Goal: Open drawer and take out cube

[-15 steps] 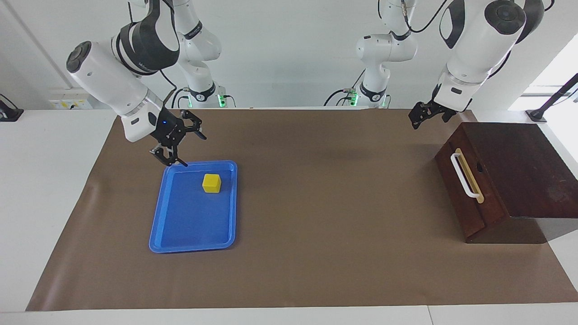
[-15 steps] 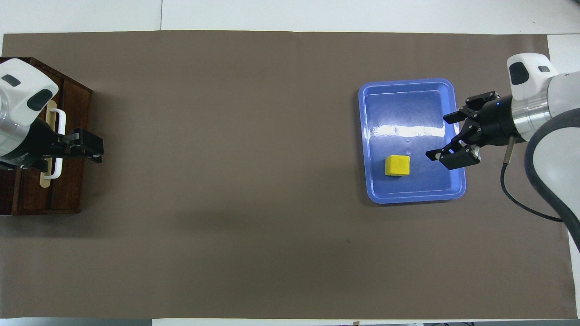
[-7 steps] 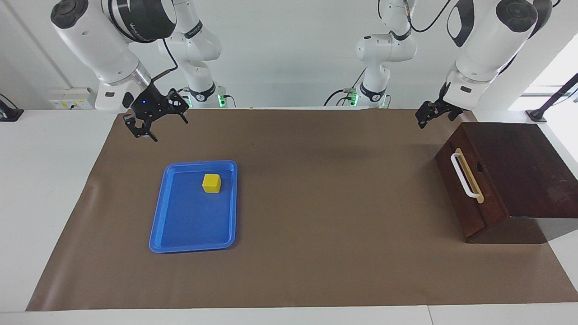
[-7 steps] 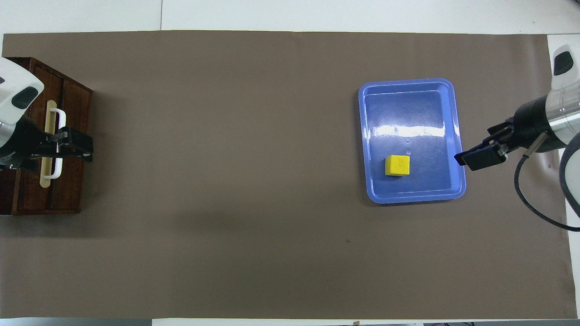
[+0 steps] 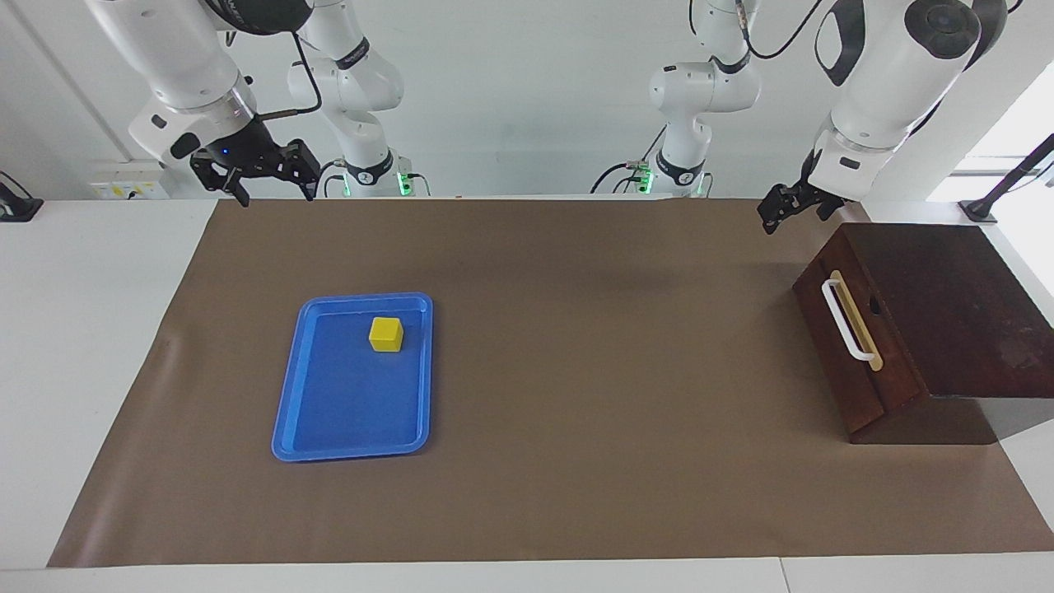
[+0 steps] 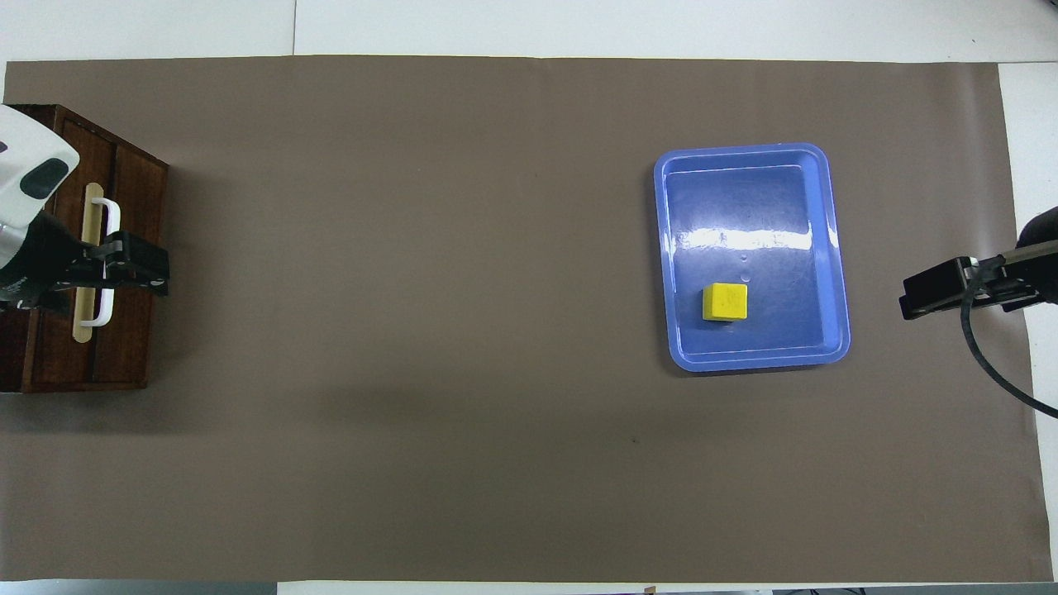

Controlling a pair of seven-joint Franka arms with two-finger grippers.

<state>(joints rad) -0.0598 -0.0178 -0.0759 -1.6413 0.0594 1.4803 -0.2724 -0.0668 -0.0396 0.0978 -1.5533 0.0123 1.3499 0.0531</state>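
The small yellow cube (image 5: pixel 385 333) sits in the flat blue tray (image 5: pixel 329 412), in the part nearer to the robots; it also shows in the overhead view (image 6: pixel 725 301). The dark brown drawer (image 5: pixel 840 346) of the wedge-shaped box is closed, with its white bar handle (image 5: pixel 848 323) facing the table's middle. My right gripper (image 5: pixel 276 194) is open and empty, raised over the mat's edge nearest the robots, well away from the tray. My left gripper (image 5: pixel 776 216) hangs raised by the box's white handle, touching nothing.
A brown mat (image 5: pixel 576 412) covers the table. The wooden box (image 5: pixel 947 305) stands at the left arm's end, the blue tray (image 6: pixel 674 248) toward the right arm's end. Two other robot arms stand at the back wall.
My right gripper has risen from the tray's edge and drawn back toward its base, staying open. My left gripper shifted slightly, then held still. The cube and drawer have not moved.
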